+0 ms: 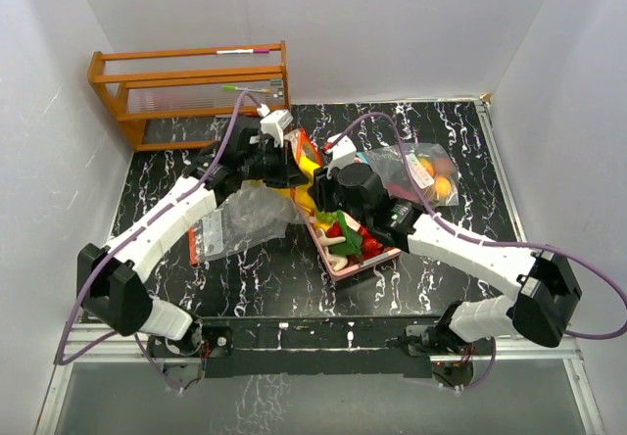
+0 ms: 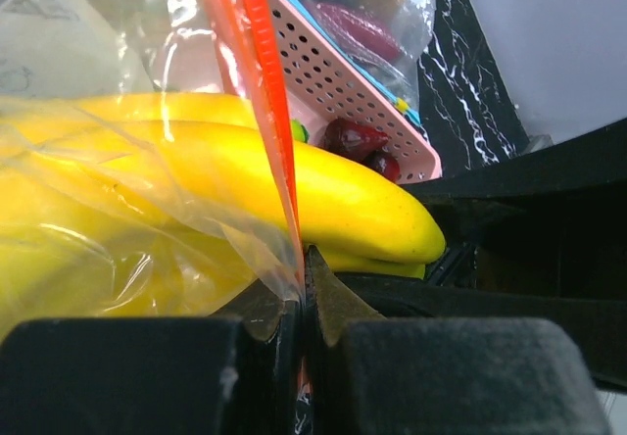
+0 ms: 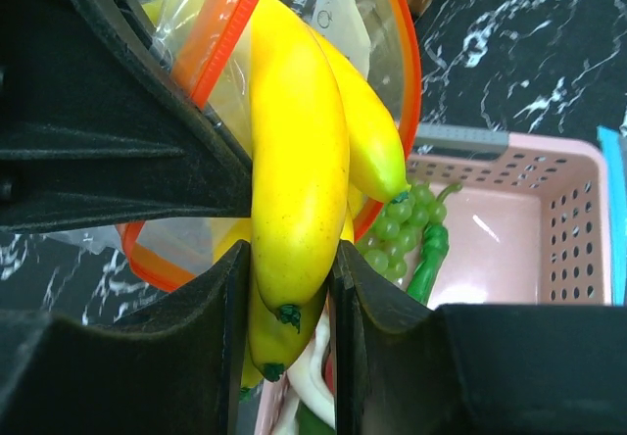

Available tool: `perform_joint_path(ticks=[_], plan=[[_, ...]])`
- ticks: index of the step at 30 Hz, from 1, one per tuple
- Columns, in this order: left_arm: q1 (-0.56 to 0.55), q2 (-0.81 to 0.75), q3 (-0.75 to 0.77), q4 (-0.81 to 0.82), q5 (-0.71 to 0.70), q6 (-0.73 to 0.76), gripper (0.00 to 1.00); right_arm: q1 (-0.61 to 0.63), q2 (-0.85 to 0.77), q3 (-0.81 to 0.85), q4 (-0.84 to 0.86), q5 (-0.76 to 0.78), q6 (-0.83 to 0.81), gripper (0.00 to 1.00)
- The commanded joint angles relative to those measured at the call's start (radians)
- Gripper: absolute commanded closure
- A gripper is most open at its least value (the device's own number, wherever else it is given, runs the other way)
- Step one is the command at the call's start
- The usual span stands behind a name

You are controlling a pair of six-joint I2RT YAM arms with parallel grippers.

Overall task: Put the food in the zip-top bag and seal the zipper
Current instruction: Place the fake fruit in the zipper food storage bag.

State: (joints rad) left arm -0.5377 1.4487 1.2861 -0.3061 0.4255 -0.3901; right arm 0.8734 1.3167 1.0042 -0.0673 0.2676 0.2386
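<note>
A yellow banana bunch (image 3: 294, 161) is clamped between the pads of my right gripper (image 3: 289, 259), its far end poking through the orange-rimmed mouth of the zip-top bag (image 3: 407, 92). My left gripper (image 2: 306, 268) is shut on the bag's orange zipper strip (image 2: 274, 131) and holds the mouth up beside the banana bunch (image 2: 333, 190). From above, both grippers (image 1: 279, 166) (image 1: 323, 195) meet at the bag's orange-rimmed mouth. The rest of the food lies in the pink tray (image 1: 377, 259): green grapes (image 3: 397, 224), red pieces (image 1: 367, 239) and a dark red piece (image 2: 353, 139).
A second clear bag (image 1: 421, 170) holding orange fruit lies to the right of the tray. A wooden rack (image 1: 191, 87) stands at the back left corner. White walls close in the black marbled table (image 1: 245, 278) on three sides.
</note>
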Motion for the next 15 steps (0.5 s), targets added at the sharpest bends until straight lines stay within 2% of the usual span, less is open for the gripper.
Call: perform_joint_path(ticks=[1, 5, 9, 13, 15], plan=[[-0.021, -0.044, -0.151, 0.123, 0.078, -0.056, 1.00, 0.033, -0.045, 0.126, 0.004, -0.199, -0.002, 0.79], [-0.022, -0.041, -0.244, 0.164, 0.082, -0.072, 1.00, 0.035, -0.062, 0.081, -0.063, -0.209, 0.010, 0.72], [-0.022, -0.055, -0.288, 0.175, 0.029, -0.043, 1.00, 0.040, -0.099, 0.038, -0.068, -0.257, 0.039, 0.61], [-0.022, -0.041, -0.323, 0.171, -0.013, -0.024, 1.00, 0.040, -0.136, 0.016, -0.083, -0.244, 0.043, 0.42], [-0.022, -0.044, -0.336, 0.170, -0.026, -0.019, 1.00, 0.041, -0.146, 0.024, -0.104, -0.231, 0.035, 0.40]])
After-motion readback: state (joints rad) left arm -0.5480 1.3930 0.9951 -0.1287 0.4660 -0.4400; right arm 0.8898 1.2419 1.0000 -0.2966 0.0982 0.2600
